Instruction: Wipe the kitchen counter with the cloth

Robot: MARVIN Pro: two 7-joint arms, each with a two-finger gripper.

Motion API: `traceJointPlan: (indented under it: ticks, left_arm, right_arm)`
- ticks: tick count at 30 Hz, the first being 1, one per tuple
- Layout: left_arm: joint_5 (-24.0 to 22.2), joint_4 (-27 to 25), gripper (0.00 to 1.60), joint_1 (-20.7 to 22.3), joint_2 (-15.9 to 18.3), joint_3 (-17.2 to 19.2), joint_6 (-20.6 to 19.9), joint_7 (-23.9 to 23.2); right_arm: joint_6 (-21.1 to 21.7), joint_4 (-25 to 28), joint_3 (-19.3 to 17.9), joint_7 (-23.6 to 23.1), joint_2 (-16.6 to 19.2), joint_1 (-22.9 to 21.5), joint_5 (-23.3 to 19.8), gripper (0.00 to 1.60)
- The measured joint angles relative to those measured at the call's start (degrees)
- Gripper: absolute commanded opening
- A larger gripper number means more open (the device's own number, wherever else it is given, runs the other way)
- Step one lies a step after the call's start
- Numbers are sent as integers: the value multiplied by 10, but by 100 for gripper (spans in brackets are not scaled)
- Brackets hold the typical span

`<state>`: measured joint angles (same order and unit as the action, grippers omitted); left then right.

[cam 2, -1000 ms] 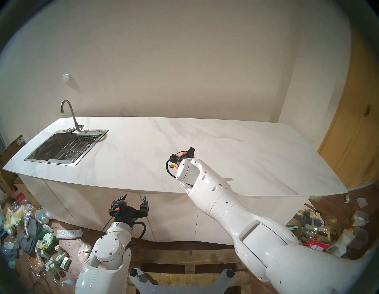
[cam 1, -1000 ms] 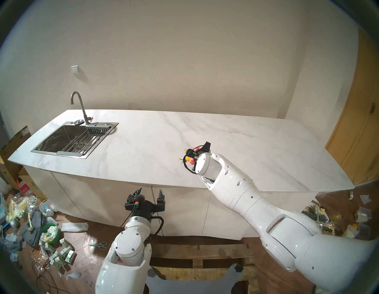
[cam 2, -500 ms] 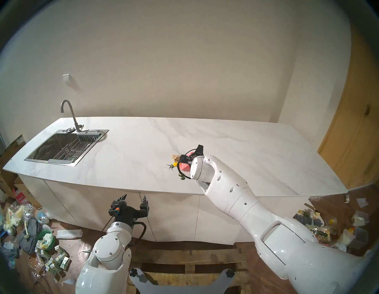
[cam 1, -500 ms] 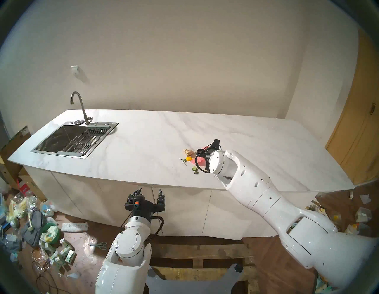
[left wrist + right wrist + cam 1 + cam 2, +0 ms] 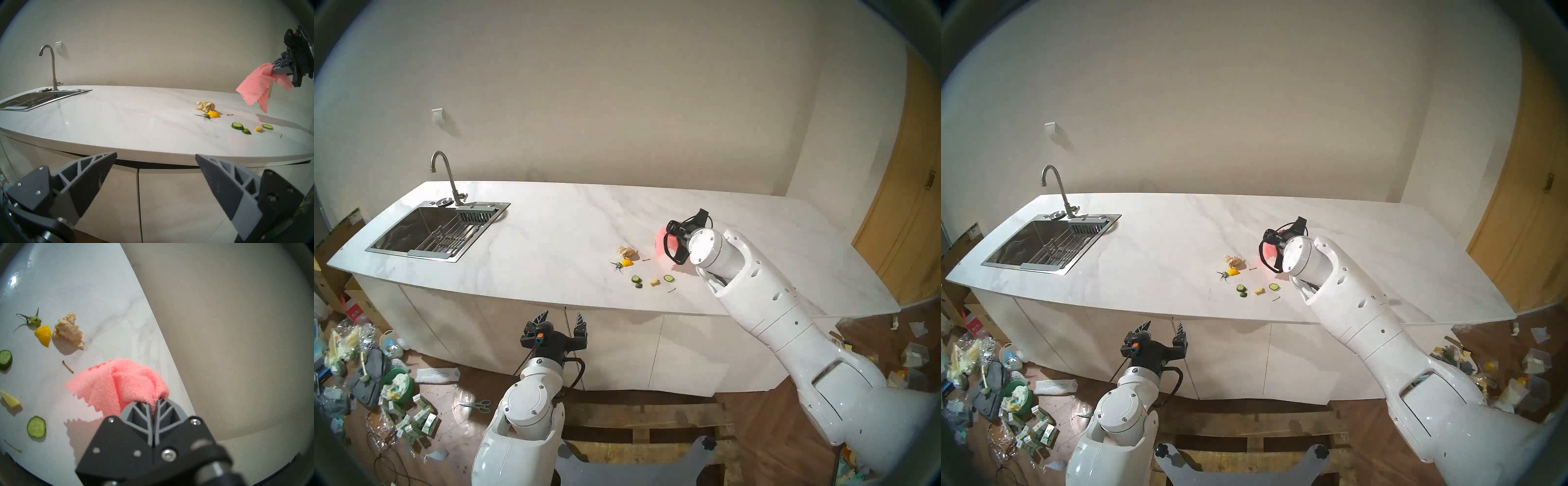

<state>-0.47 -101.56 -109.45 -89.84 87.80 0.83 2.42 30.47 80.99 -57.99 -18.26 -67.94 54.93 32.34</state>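
The salmon-pink cloth [image 5: 122, 387] with zigzag edges hangs bunched from my right gripper [image 5: 155, 403], which is shut on it. In the left wrist view the cloth [image 5: 256, 88] dangles clear above the white marble-look kitchen counter [image 5: 119, 112], to the right of the food scraps. The head view shows the cloth [image 5: 660, 243] in front of my right wrist, over the counter [image 5: 551, 237] right of centre. My left gripper [image 5: 562, 317] stands open and empty below the counter's front edge, before the cabinets.
Scraps lie on the counter: a beige papery wad [image 5: 626, 251], a yellow piece [image 5: 626, 263], a green stem [image 5: 617, 266], cucumber slices [image 5: 635, 279], a pale yellow chunk [image 5: 654, 281]. A steel sink [image 5: 429, 234] and faucet [image 5: 444, 176] sit far left. Clutter covers the floor.
My right arm has swung right and up from the scraps, lifting the cloth off the counter. Cucumber slices and a yellow chunk it had hidden now show. The left arm has not moved.
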Motion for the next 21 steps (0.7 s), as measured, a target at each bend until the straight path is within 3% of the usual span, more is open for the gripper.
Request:
traceJointPlan:
  ticks: [11, 21]
  left_arm:
    - [0, 0, 160, 0, 0, 0, 0, 0]
    - [0, 0, 160, 0, 0, 0, 0, 0]
  right_arm:
    - [44, 42, 7, 42, 35, 46, 55, 0]
    - [48, 112, 0, 7, 97, 92, 76, 0]
